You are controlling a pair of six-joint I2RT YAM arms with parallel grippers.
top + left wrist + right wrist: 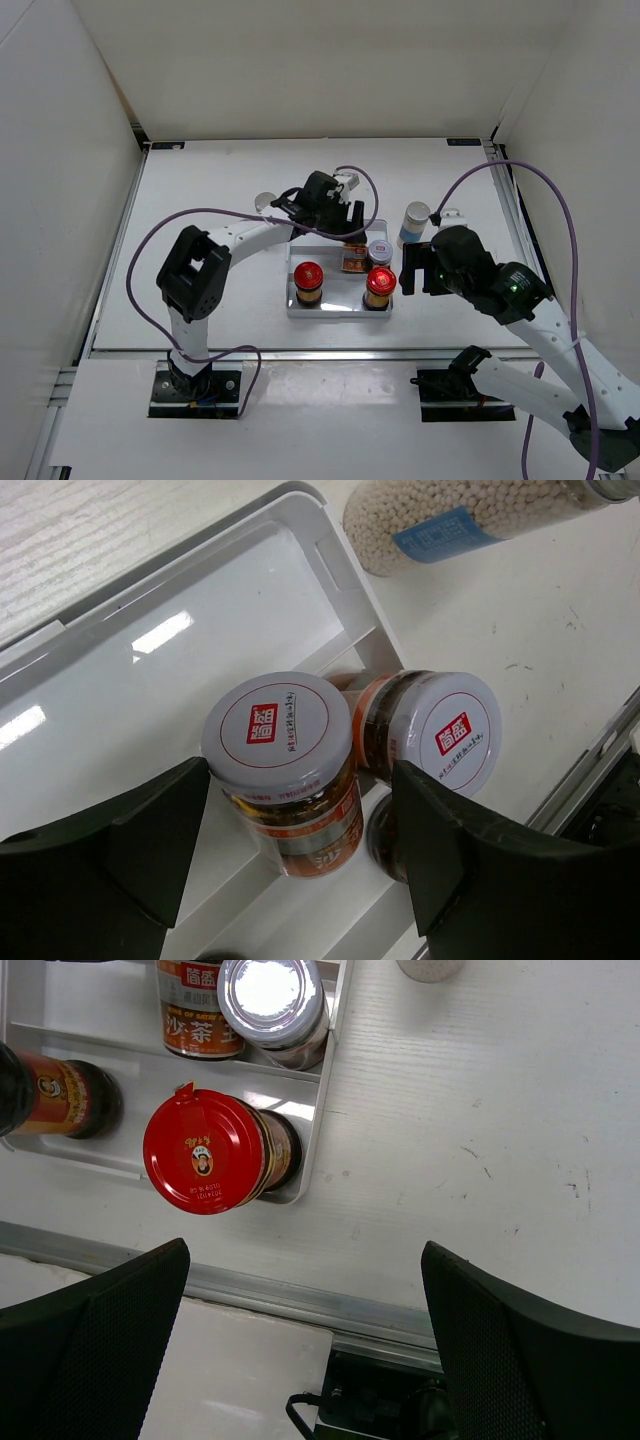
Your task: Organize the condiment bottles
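The left gripper (300,815) hangs open over the back step of the tray (130,670). Its fingers stand either side of one short jar (278,730) with a gap on each side, so it grips nothing. That jar stands in the tray, and the other short jar (455,735) presses against it by the tray's right wall, seemingly tilted; whether it sits flat I cannot tell. The wide straddle suits either closing on the near jar to square up the pair or lifting clear. On the front step the left red jar (308,283) and the right red jar (379,285) stand well apart, which suggests one kind per step. A tall jar (413,222) waits upright on the table (200,200) just beyond the tray's far right corner, not yet placed. A silver cap (265,202) beside the left arm is probably its twin. The right gripper (305,1290) is open and empty, hovering over the table just right of the tray, clear of the left arm and probably within reach of the tall jar.
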